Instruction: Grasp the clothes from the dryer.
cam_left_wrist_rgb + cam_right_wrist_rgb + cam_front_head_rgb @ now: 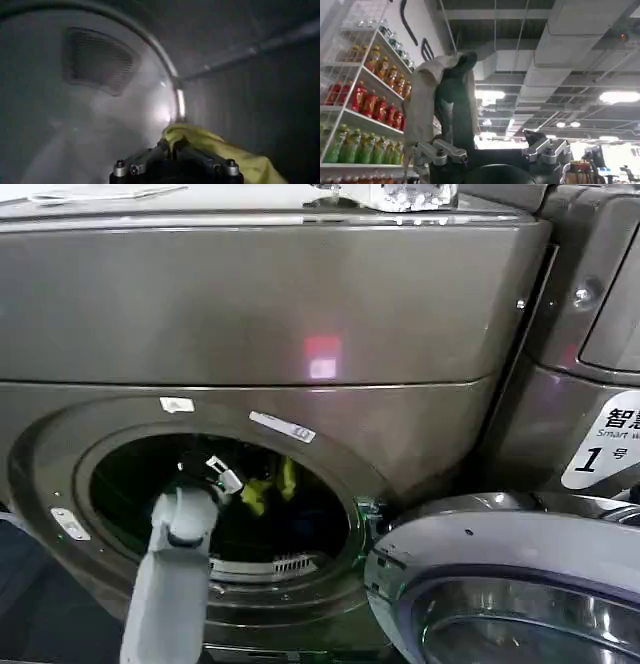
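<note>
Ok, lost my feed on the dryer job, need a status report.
Left gripper inside the dryer drum, shut on the yellow-green cloth. Right gripper raised toward the ceiling, open and empty. Door open, nothing blocking.

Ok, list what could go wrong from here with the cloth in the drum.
1. The left gripper pinches only an edge of the yellow cloth; it may slip free as the arm pulls back.
2. The trailing cloth could catch on the drum's lip on the way out.
</note>
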